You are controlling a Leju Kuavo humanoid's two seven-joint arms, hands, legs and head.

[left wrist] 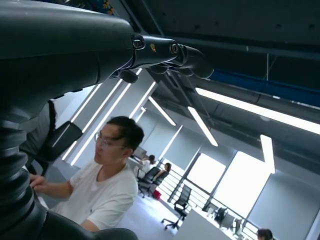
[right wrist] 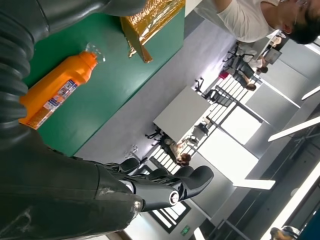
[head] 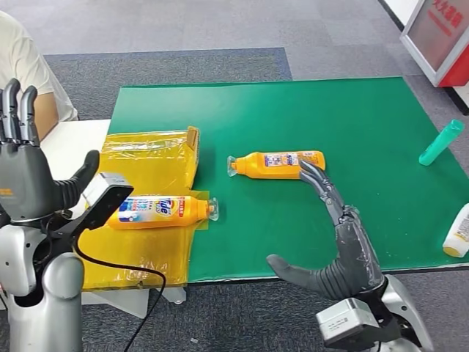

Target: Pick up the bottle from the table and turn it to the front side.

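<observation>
An orange bottle (head: 276,163) lies on its side on the green mat (head: 354,117), clear cap toward the left and a small-print label facing up; the right wrist view has it too (right wrist: 56,90). My right hand (head: 338,238) is open just in front of its base end. The fingertips (head: 308,170) reach the bottle's near edge, and the thumb (head: 298,273) is spread wide near the table's front edge. I cannot tell whether they touch it. My left hand (head: 25,172) is raised at the far left, fingers upright and apart, holding nothing.
A second orange bottle (head: 160,210) with a blue and white brand label lies on a yellow plastic bag (head: 149,158) at the mat's left. A teal bottle (head: 440,142) and a white bottle (head: 458,231) lie at the right edge. A person (head: 22,62) sits at the far left.
</observation>
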